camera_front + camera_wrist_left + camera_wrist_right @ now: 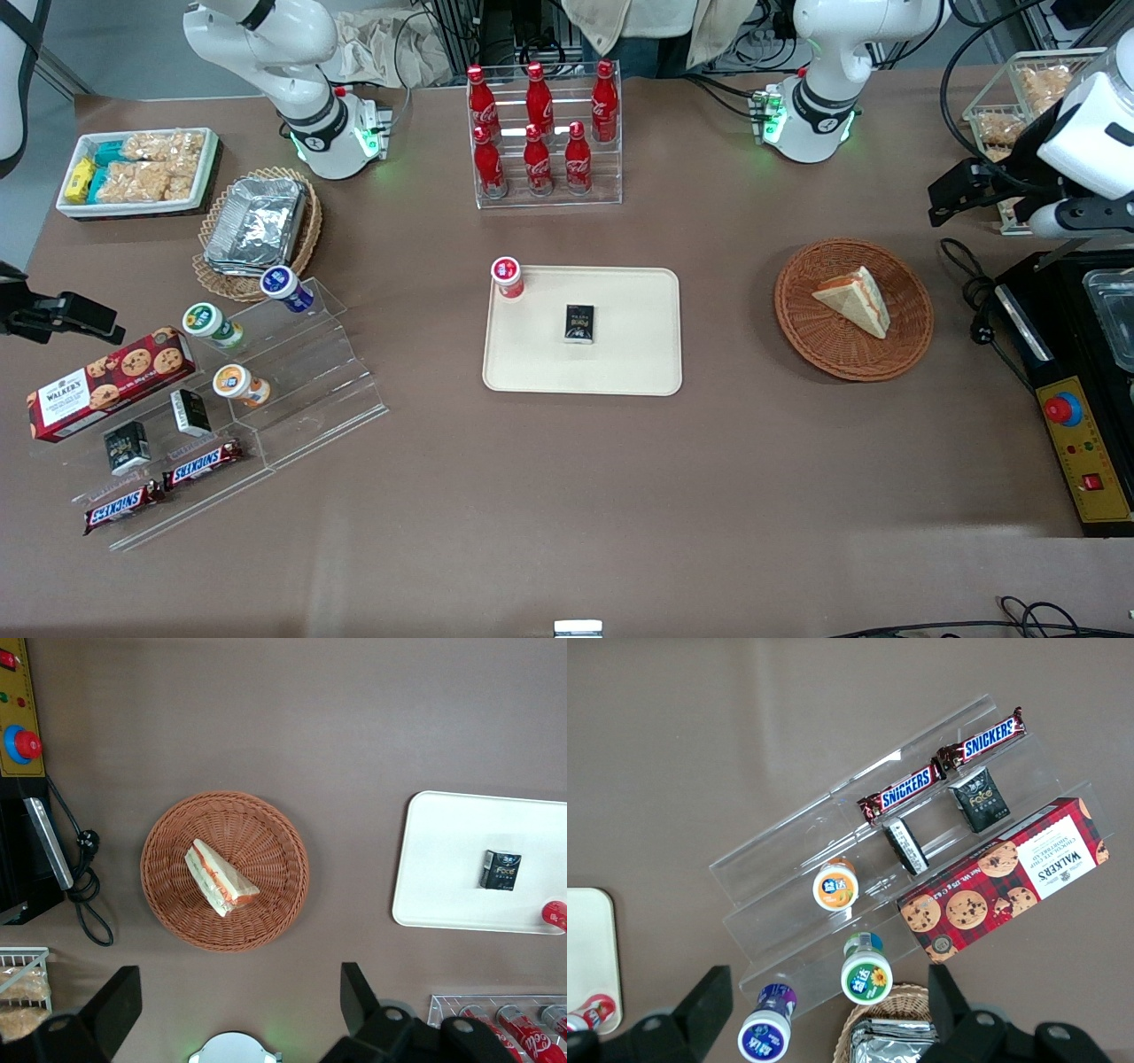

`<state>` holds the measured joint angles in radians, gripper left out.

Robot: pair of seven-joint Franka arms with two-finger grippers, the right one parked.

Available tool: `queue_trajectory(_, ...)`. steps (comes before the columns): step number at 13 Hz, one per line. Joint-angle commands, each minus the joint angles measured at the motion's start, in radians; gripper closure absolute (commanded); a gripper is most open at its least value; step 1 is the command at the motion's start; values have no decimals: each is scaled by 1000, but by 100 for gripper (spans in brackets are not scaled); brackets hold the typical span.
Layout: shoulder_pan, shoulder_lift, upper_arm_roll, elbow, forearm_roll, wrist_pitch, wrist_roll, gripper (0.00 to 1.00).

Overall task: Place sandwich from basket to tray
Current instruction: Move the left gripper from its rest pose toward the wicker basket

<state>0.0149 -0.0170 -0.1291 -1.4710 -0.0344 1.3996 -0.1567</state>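
Note:
The sandwich [855,299] [220,879], a pale bread wedge with orange filling along its edge, lies in the round reddish-brown wicker basket [802,332] [168,904]. The cream tray [638,359] [438,890] sits mid-table, beside the basket toward the parked arm's end. On it are a small black box [579,322] [500,870] and, at one corner, a red-capped cup [507,277]. My gripper [952,199] [235,997] hangs open and holds nothing. It is high above the table, off the basket's rim toward the working arm's end, with its fingers [115,1003] set wide apart.
A black control box with a red button [1063,409] and a loose cable [974,292] lie close to the basket at the working arm's end. A rack of cola bottles [540,133] stands farther from the camera than the tray. A wire basket of snacks [1019,106] stands near the gripper.

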Motion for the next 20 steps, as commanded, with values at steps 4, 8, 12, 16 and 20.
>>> queue_trajectory(4, 28, 15, -3, 14, 30, -27, -38, 0)
queue_trajectory(8, 22, 2, -9, -49, 21, -27, -533, 0)
queue_trajectory(12, 26, -121, -4, -227, 22, 14, -608, 0)
queue_trajectory(16, 60, -300, -3, -500, 14, 178, -671, 0)
queue_trajectory(20, 60, -308, -4, -618, 18, 280, -702, 0)
